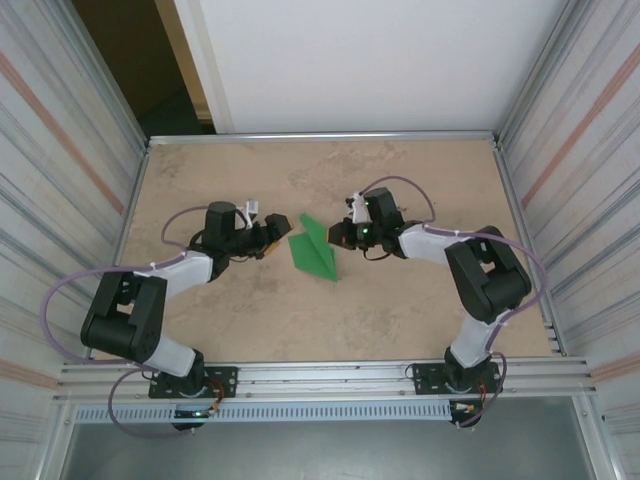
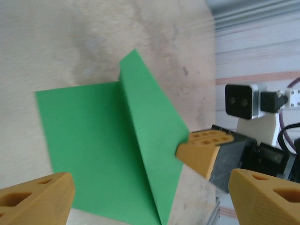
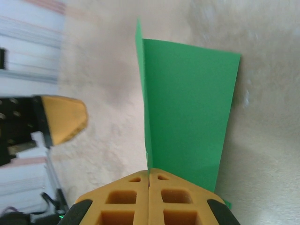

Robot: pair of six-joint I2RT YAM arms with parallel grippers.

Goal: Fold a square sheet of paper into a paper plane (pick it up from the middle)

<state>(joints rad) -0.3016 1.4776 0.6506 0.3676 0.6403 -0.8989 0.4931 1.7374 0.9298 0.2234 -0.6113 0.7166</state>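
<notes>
The square sheet of paper is bright green and lies in the middle of the table. It is creased, with one part flat and one flap standing up. My right gripper is shut on the near edge of that raised flap, its fingertips pressed together with the paper between them. My left gripper stands open just left of the sheet. Its fingers are spread wide on either side of the paper, and I cannot see them touching it.
The tan tabletop is bounded by metal rails and ribbed side walls. A white wall stands at the back. The right gripper's fingers show in the left wrist view, and a left finger shows in the right wrist view.
</notes>
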